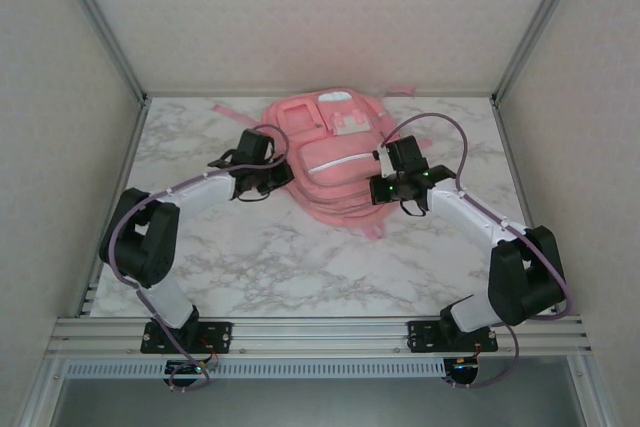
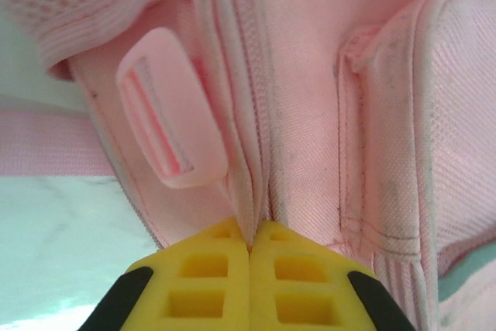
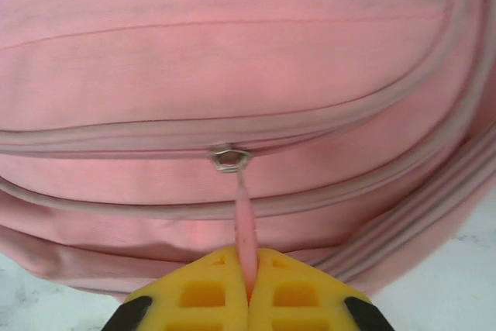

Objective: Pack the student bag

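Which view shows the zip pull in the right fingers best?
Right wrist: close up, the pink pull runs from its slider into the shut fingers. Top external: too small to make out on the bag. Left wrist: a buckle and seam instead.

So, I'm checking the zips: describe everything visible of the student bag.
The student bag is a pink fabric backpack with zipped front pockets, white trim and mesh panels, lying front up on the marble table. A plastic strap buckle sits at its side. The left gripper pinches a side seam; the right gripper is shut on a pink zip pull.
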`<state>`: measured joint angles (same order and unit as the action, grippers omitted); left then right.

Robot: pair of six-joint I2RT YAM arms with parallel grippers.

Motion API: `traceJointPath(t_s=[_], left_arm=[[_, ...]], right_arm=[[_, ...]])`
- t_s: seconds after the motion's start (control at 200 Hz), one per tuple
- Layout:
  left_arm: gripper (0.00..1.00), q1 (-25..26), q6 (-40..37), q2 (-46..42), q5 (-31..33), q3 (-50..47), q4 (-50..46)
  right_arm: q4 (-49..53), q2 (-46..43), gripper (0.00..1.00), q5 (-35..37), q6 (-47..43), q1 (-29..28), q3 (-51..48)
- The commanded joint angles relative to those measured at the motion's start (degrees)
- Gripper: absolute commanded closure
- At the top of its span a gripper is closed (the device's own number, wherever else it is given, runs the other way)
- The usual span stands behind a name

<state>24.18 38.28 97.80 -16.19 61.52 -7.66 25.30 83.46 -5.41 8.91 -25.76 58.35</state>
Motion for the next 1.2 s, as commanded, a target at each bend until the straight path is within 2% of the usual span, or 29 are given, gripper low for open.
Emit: traceJointPath(t_s=[0.0,0.105,0.16,0.23,0.26,0.355,0.455,0.581,0.701,0.851,1.026,1.111,1.191], left_arm=[[1.0,-6.67,-2.67,-2.96,7.86,0.72,-6.1],[0.99,-7.23,-2.42,-4.03,9.53,2.47,-7.52],[0.78,-7.22,-1.82,-4.75,9.95,3.31,-8.85],[0.44,-7.01,0.25,-6.31,8.92,3.31,-10.05],[0.34,-6.74,1.56,-7.26,8.25,2.87,-10.09],[0.22,-4.78,6.78,-11.76,5.44,-0.05,-8.84],[0.15,-0.39,13.1,-16.19,5.73,-3.18,-6.83],[0.11,5.64,21.72,-18.33,9.01,-5.97,-4.93],[0.12,10.02,30.68,-18.06,11.43,-9.44,2.83],[0.15,13.33,33.1,-13.97,15.82,-7.49,5.08],[0.21,13.96,35.68,-8.63,20.64,-7.38,9.56],[0.3,13.88,34.68,-6.58,24.04,-6.62,8.87],[0.51,13.31,33.75,-5.36,26.03,-6.58,8.84]], right_arm=[[0.99,1.29,1.0,-1.9,-0.54,1.27,2.94],[-1.89,3.11,1.0,-7.85,0.95,1.24,2.96],[-3.25,3.91,1.0,-10.41,1.6,0.84,2.84],[-4.33,4.64,1.0,-11.7,1.9,0.19,2.74],[-4.48,4.93,1.0,-11.81,1.9,-0.1,2.73],[-4.82,5.53,1.0,-12.47,1.66,-0.7,2.65],[-4.74,5.87,1.0,-12.35,1.13,-1.03,2.48],[-5.07,5.93,1.0,-11.26,0.67,-1.12,2.12],[-5.47,5.17,1.0,-10.98,0.58,-1.12,1.58],[-6.13,3.91,1.0,-10.2,0.25,-1.13,0.46],[-7.15,3.29,1.0,-8.74,-2.01,-1.18,-0.81],[-8.55,3.05,1.0,-7.78,-4.15,-1.14,-1.73],[-9.37,2.69,1.0,-5.96,-6.73,-1.22,-2.55]])
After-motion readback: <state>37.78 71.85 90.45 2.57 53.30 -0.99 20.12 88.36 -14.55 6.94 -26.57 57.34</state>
